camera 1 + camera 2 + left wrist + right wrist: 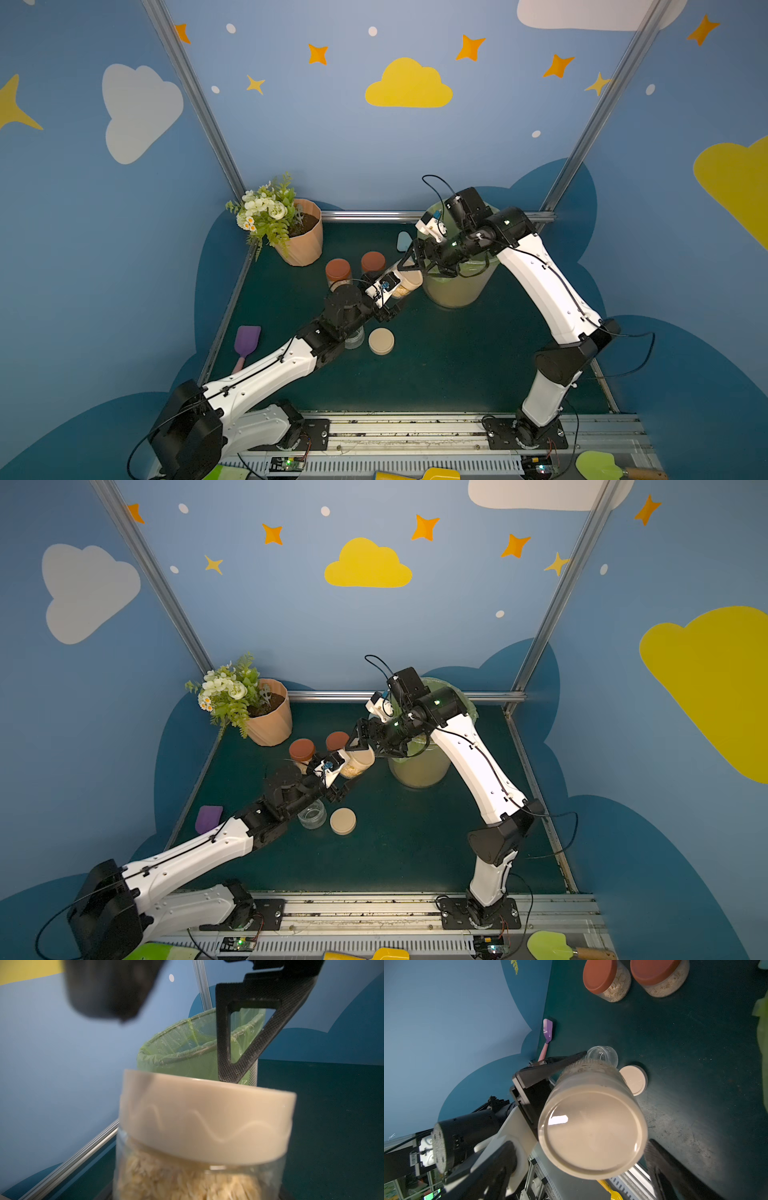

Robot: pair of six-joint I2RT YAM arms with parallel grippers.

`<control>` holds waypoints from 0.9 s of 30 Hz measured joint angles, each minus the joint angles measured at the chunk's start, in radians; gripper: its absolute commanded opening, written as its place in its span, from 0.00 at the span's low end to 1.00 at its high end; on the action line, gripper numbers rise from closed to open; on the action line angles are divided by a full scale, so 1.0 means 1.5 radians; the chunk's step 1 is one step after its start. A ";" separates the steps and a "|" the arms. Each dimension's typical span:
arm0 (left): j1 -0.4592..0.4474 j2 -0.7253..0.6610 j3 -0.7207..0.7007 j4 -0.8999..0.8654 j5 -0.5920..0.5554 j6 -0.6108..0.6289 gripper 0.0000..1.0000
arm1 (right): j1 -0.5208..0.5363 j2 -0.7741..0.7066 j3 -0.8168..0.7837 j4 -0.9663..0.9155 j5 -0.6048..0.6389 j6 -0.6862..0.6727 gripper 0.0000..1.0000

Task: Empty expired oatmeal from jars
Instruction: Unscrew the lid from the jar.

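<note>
Centre of a top view: the left gripper (397, 293) clamps a small clear jar (409, 284) of pale oatmeal flakes (187, 1182), tilted so its round beige screw lid (591, 1132) points toward the frame's upper right at the right gripper (414, 264), jaws apart, apparently straddling it untouched.

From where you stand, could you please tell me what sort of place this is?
Probably a robot test booth, not a real kitchen: painted cloud-and-star walls, aluminium frame posts, robot arms bolted to a base rail.

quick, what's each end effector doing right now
Left end effector: closed on the beige-lidded jar.
Right end effector: open, jaws on either side of that jar's lid, no grip visible.
</note>
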 measured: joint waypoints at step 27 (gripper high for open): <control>-0.005 0.005 0.001 0.002 0.017 -0.007 0.05 | 0.031 0.028 0.087 -0.079 0.117 -0.060 0.97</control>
